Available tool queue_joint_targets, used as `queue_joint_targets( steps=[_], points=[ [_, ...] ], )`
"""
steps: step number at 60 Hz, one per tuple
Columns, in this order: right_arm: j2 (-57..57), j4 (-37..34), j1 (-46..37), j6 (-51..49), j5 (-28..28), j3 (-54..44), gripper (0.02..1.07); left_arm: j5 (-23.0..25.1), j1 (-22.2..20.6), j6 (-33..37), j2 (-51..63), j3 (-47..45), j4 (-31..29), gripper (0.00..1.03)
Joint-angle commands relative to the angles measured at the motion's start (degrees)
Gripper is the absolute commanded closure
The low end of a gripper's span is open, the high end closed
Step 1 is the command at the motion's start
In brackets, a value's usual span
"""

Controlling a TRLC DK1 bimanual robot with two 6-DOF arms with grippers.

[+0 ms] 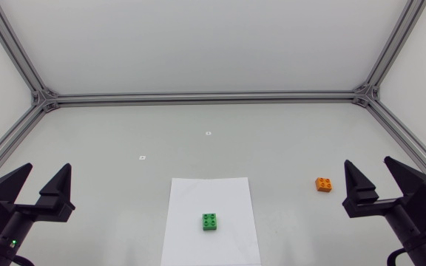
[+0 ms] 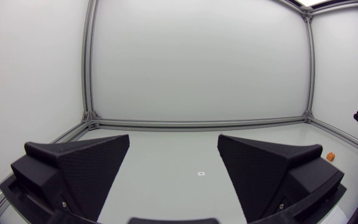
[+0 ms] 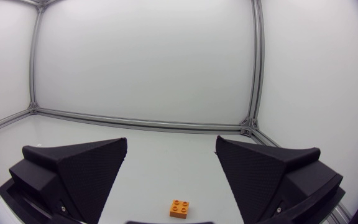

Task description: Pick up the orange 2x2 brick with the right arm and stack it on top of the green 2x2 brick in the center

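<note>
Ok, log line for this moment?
stage: pre-grasp | right gripper: open, empty | left gripper: open, empty | orange brick: on table, untouched | green brick: on white sheet

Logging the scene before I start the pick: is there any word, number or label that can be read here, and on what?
No text is readable.
Farther white tag on the table: too small to read.
Nearer white tag: too small to read.
Orange brick, green brick, white sheet: no print visible.
</note>
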Motion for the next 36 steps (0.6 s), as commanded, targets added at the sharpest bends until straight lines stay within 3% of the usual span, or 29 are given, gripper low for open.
queue_joint_targets(
  steps=[1,23,36],
  points=[
    [-0.6,0.5,-0.2,0.7,0.2,-1.5,0.05,0.3,0.2,0.7,-0.5,-2.3,-0.8,0.04],
    [-0.7,1.2,-0.3,0.8,0.2,-0.8,0.05,0.3,0.2,0.7,-0.5,-2.3,-0.8,0.04],
    [0.5,0.4,-0.4,0.7,0.2,5.6,0.05,0.3,0.2,0.7,-0.5,-2.3,-0.8,0.04]
  ],
)
